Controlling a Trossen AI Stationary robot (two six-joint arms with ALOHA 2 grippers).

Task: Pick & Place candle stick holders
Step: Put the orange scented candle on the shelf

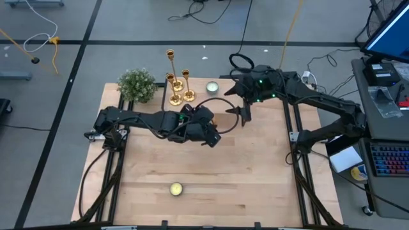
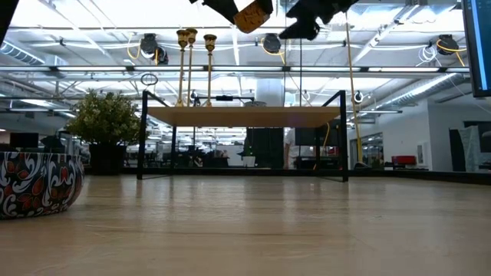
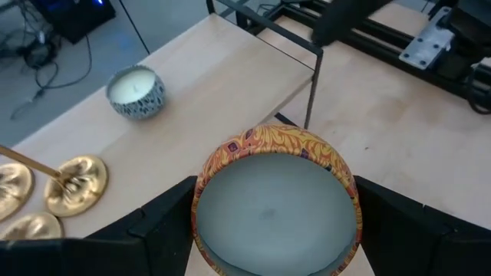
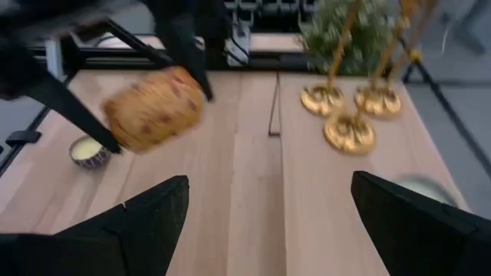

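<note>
Fingers [image 3: 165, 222] of my left gripper [image 3: 276, 230] clamp a round orange-patterned candle tin [image 3: 275, 203], its wax smooth and pale; three shiny brass candle stick holders [image 3: 75, 184] stand off to one side, with a blue tin [image 3: 136, 92] beyond. From my right wrist, the right gripper [image 4: 268, 222] gapes wide, holders ahead, bushy plant [image 4: 349, 31] behind. Overhead, a yellow candle [image 1: 176, 189] sits alone.
</note>
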